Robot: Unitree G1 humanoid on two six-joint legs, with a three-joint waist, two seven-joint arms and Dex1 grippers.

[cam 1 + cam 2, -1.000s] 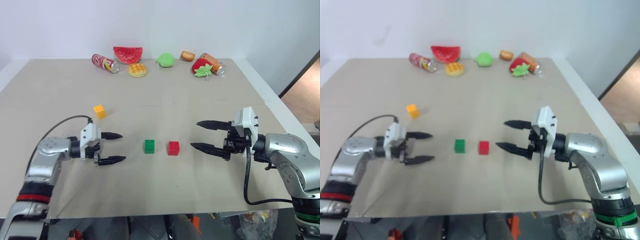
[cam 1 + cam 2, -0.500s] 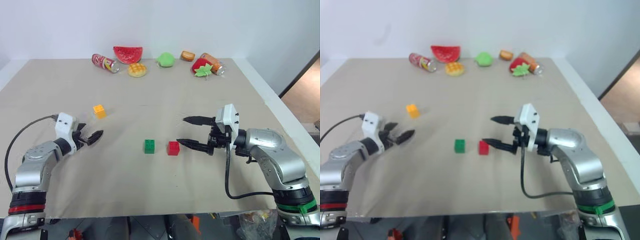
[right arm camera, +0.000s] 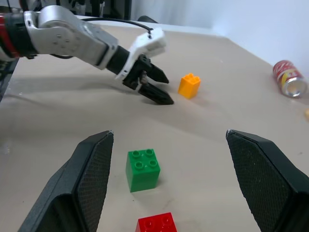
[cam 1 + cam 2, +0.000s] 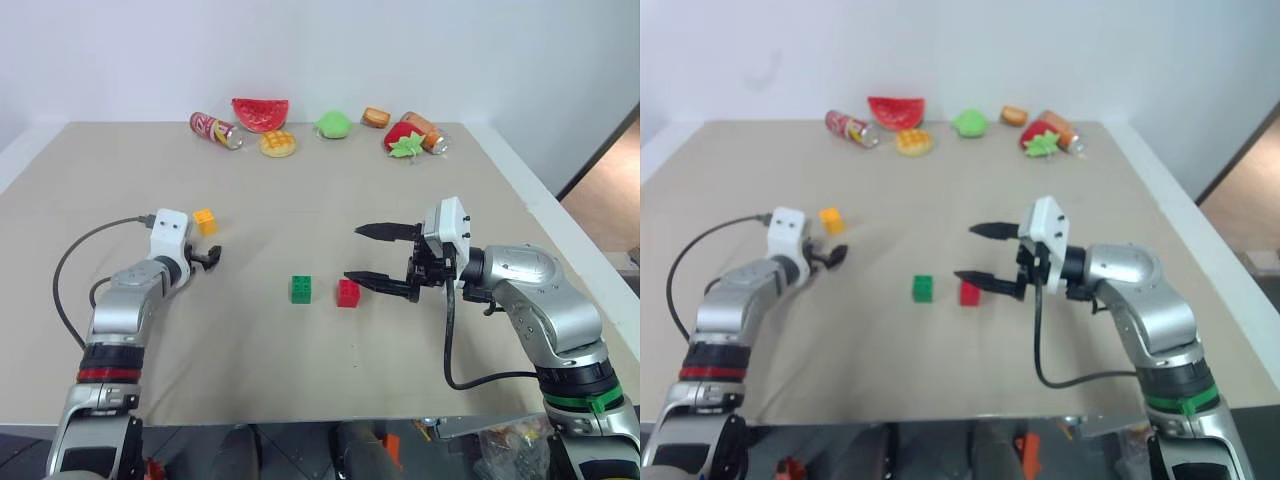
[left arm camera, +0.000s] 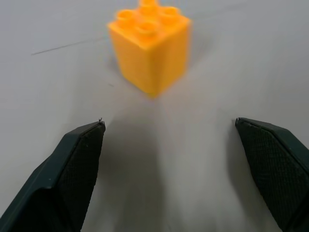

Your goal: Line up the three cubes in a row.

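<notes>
Left gripper (image 5: 169, 133), fingers spread, faces the yellow cube (image 4: 205, 221) to grasp it; right gripper (image 4: 365, 255), fingers also released, waits beside the red cube (image 4: 348, 293), next to green (image 4: 300, 289).

No lettering or numbers can be read.

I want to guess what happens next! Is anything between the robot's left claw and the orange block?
No, just bare table. The left wrist view shows the open left gripper facing the orange block, not touching.
</notes>
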